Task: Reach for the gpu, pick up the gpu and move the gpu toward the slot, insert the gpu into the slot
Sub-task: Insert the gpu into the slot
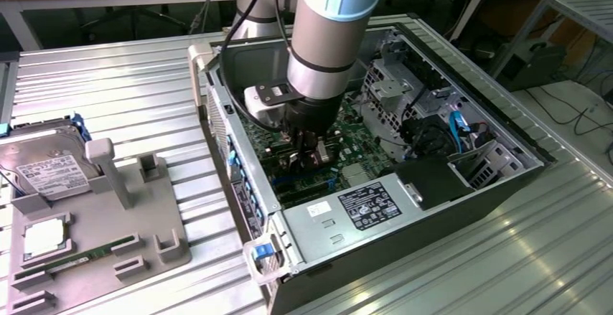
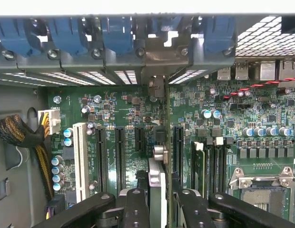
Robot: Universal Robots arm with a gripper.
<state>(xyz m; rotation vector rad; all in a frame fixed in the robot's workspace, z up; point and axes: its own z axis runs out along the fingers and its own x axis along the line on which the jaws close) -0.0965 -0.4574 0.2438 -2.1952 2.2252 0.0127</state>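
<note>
On the exterior view's left you've got the grey tray (image 1: 96,218) with the hard drive (image 1: 43,164) and memory stick (image 1: 82,257) parked on it, well apart from the open PC case (image 1: 316,236) in the middle. Your gripper (image 1: 309,158) is down inside that case over the motherboard (image 2: 119,114), fingers (image 2: 133,204) only partly spread and pinching the gpu (image 2: 158,185) edge-on between them. The card stands upright over the board, its lower edge hidden, so can't tell if it's in the slot.
</note>
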